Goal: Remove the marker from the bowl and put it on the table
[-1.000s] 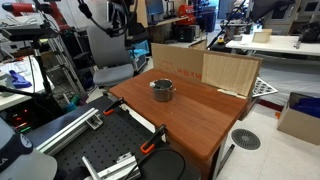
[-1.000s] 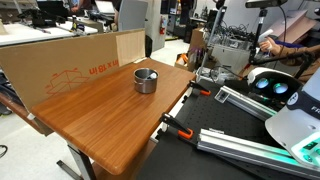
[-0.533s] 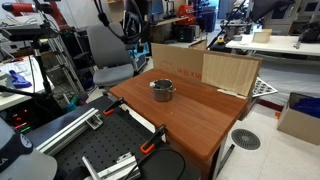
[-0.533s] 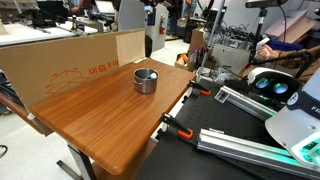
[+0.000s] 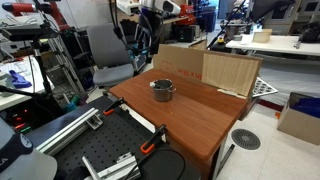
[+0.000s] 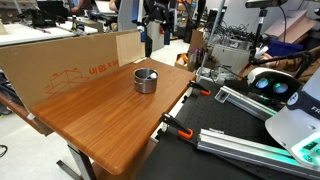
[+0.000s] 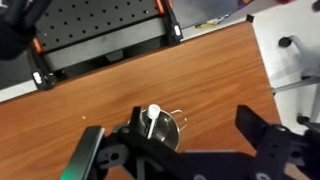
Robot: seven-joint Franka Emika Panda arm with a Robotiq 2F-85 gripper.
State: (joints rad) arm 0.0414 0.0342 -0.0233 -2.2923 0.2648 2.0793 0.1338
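The small silver bowl (image 5: 162, 90) (image 6: 146, 80) stands on the reddish-brown table (image 5: 205, 118) (image 6: 100, 112), near its far end. In the wrist view the bowl (image 7: 160, 133) holds a marker (image 7: 151, 119) with a white cap, leaning against the rim. The marker does not show clearly in either exterior view. My gripper (image 5: 143, 48) (image 6: 150, 40) hangs high above the table, behind the bowl. In the wrist view the gripper (image 7: 168, 124) is open and empty, with its dark fingers on either side of the bowl far below.
Upright cardboard stands along the table's back edge. A black railed bench with orange clamps (image 5: 112, 152) (image 6: 235, 140) adjoins the table's near side. An office chair (image 5: 105, 50) and white desks stand beyond.
The arm has swung into both exterior views from above and come lower, towards the space above the bowl. The bowl has not moved.
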